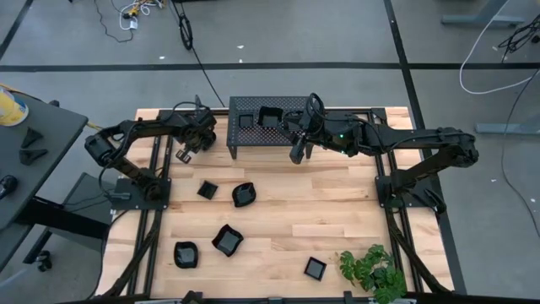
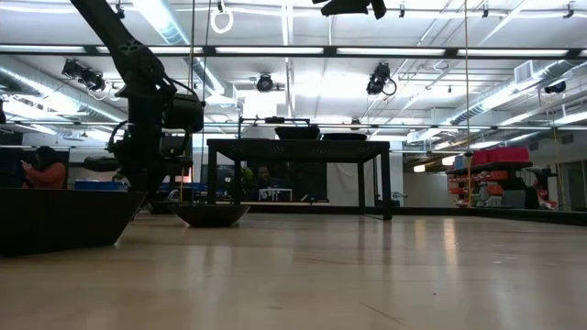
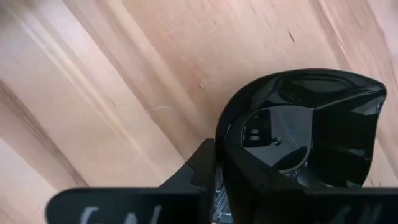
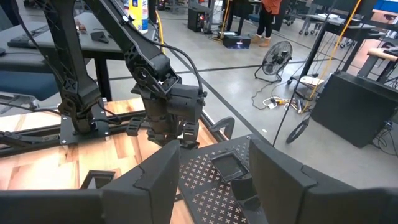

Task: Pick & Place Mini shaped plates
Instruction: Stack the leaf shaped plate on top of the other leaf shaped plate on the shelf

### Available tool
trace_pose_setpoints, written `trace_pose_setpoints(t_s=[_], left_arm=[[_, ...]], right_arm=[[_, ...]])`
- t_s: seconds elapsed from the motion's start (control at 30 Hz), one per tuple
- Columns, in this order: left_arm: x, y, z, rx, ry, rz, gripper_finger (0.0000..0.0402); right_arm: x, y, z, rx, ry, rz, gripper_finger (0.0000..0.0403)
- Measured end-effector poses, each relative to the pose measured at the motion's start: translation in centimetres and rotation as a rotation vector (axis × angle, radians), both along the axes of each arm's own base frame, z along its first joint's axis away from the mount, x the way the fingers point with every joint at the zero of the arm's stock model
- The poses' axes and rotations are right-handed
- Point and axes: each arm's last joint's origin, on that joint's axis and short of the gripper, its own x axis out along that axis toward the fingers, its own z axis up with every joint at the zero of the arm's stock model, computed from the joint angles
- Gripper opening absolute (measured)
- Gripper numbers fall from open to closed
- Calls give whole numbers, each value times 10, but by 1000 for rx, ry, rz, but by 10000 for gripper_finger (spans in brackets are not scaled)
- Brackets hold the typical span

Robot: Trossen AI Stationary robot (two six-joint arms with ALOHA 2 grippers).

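I read table near to far, high view as clock. 5 mini shaped plates loose on wood: square plate [image 1: 315, 268] at 6, rounded plate [image 1: 186, 254] at 7, wavy plate [image 1: 227, 240] nearer centre, then bowl-like plate [image 1: 243, 195] and small square plate [image 1: 207, 190]. Left gripper [image 1: 184, 154], 10 o'clock, fingers clamped on glossy plate [image 3: 305, 130]. Right gripper [image 1: 299, 152] beside stand [image 1: 287, 135], fingers apart, empty. 3 plates on stand [image 1: 268, 116]. I judge task early: 3 placed, 1 carried, 5 left.
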Motion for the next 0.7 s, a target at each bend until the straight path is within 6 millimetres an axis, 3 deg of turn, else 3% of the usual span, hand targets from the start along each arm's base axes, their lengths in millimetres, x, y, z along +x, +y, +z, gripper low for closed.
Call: trace_pose_setpoints(t_s=[0.4,0.7], left_arm=[[0,0,1,2,6,-41,7],[-2,-3,15,53,-24,-51,2]], right_arm=[[0,0,0,0,0,0,194],[0,0,0,-2,1,1,194]])
